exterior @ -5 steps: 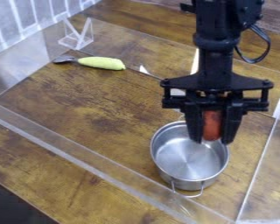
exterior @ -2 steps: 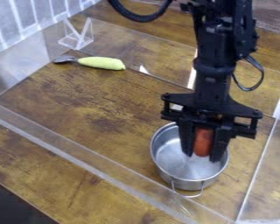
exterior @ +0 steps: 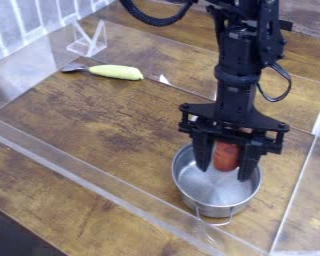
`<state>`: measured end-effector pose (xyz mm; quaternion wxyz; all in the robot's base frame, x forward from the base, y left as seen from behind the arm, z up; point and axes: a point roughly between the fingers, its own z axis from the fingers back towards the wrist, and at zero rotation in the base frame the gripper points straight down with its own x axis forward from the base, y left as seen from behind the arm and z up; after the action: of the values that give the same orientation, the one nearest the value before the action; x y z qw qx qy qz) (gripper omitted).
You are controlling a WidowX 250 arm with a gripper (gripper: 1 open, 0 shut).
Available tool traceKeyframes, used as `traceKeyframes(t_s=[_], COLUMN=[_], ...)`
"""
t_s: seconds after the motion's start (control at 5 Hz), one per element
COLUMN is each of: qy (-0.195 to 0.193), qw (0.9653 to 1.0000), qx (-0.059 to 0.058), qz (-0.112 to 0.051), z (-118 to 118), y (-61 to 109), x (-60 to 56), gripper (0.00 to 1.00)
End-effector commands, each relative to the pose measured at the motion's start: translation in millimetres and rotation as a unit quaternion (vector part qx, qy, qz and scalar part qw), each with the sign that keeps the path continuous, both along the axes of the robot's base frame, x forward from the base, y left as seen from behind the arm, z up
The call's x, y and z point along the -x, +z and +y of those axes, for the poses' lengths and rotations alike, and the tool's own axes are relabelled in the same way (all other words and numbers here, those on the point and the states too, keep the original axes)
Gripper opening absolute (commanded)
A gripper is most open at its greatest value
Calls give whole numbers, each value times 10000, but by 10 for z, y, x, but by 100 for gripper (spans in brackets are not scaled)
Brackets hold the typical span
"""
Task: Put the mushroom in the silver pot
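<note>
The silver pot (exterior: 192,186) stands on the wooden table at the lower right, shiny and round, with a small handle at its front. My gripper (exterior: 228,172) points straight down into its mouth. The mushroom (exterior: 227,155), reddish-orange here, hangs upright between the two dark fingers (exterior: 206,160), just above the pot's inside. The fingers stand spread a little wider than the mushroom, so the gripper reads as open. I cannot tell whether the mushroom touches the pot's floor.
A metal spoon-like utensil with a thick yellow-green handle lies at the back left, beside a small clear plastic stand (exterior: 85,40). A low transparent barrier (exterior: 96,168) runs along the table's front edge and another (exterior: 299,195) rises just right of the pot.
The gripper has sunk toward the pot with the mushroom and shifted slightly left. Its fingers have spread apart from the tight hold seen earlier.
</note>
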<state>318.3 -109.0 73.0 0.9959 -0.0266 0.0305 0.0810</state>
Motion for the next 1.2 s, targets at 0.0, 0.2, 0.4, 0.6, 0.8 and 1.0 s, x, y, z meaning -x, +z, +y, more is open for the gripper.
traceKeyframes(t_s=[0.0, 0.2, 0.4, 0.6, 0.8, 1.0], qy=[32, 45, 53, 63, 77, 87], qw=[9996, 9995, 9997, 9997, 9998, 9998], qx=[56, 35, 1, -33, -60, -95], qz=[-282, -299, -255, -214, -180, -129], z=[65, 96, 115, 135, 156, 175], y=[196, 273, 292, 314, 339, 353], x=[-28, -25, -11, 2, 13, 26], gripper=[100, 100, 100, 100, 100, 100])
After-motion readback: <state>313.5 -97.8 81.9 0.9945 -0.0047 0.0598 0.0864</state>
